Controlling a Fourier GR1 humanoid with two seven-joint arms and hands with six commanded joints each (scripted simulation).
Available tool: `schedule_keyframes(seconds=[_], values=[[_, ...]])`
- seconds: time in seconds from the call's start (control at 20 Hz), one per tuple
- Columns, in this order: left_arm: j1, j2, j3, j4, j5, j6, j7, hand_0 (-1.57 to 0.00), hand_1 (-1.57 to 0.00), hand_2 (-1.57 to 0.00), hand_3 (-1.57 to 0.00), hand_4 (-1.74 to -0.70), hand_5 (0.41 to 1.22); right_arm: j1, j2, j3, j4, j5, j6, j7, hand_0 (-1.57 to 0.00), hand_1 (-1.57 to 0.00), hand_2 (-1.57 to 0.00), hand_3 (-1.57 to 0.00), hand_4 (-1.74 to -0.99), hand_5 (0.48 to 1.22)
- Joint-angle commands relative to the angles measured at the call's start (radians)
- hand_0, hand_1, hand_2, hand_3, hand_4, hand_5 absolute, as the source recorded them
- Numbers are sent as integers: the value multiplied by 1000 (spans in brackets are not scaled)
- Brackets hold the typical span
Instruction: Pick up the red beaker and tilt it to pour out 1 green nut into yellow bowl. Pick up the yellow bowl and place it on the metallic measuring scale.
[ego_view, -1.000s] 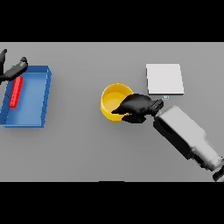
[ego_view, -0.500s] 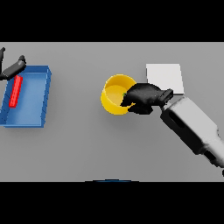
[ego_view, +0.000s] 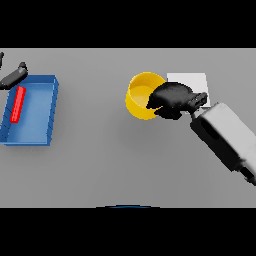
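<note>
At the far left, the left hand (ego_view: 14, 76) is being seen only partly, so its grip cannot be told. The red beaker (ego_view: 18, 104) is lying in the blue tray (ego_view: 42, 136). The yellow bowl (ego_view: 138, 95), its contents unseen, is being gripped at the rim by the right hand (ego_view: 171, 99), just beside the scale (ego_view: 192, 81).

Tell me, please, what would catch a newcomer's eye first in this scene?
The yellow bowl at centre right stands out, gripped at its rim by the right hand, just left of the pale scale. At far left, a red beaker lies in a blue tray, the left hand above it.
</note>
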Motion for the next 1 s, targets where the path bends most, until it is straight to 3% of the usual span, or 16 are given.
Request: schedule_keyframes(seconds=[0.0, 0.15, 0.45, 0.65, 0.95], values=[[-1, 1, 0, -3, -2, 1, 0, 1, 1, 1, 1, -788, 754, -4, -15, -17, 14, -6, -2, 9, -1519, -1552, -1568, -1341, -1724, 1220], [-4, -2, 10, 3, 11, -1, 8, 1, 1, 1, 1, -803, 755, -36, -52, -34, 88, 5, -39, -7, -1544, -1561, -1570, -1417, -1726, 1221], [5, 8, 11, -7, 12, 0, 8, 1, 1, 1, 1, -801, 753, -73, -77, -33, 197, 15, -84, -44, -1564, -1568, -1571, -1267, -1723, 1221], [16, 13, 15, -32, 21, 16, 26, 1, 1, 1, 1, -819, 762, -84, -77, -58, 345, 29, -152, -23, -1540, -1460, -1525, -1446, -1727, 1221], [32, 28, 17, -55, 28, 26, 45, 1, 1, 1, 1, -842, 775, -97, -77, -59, 466, 31, -190, -48, -1500, -1344, -1429, -1538, -1730, 1221]])
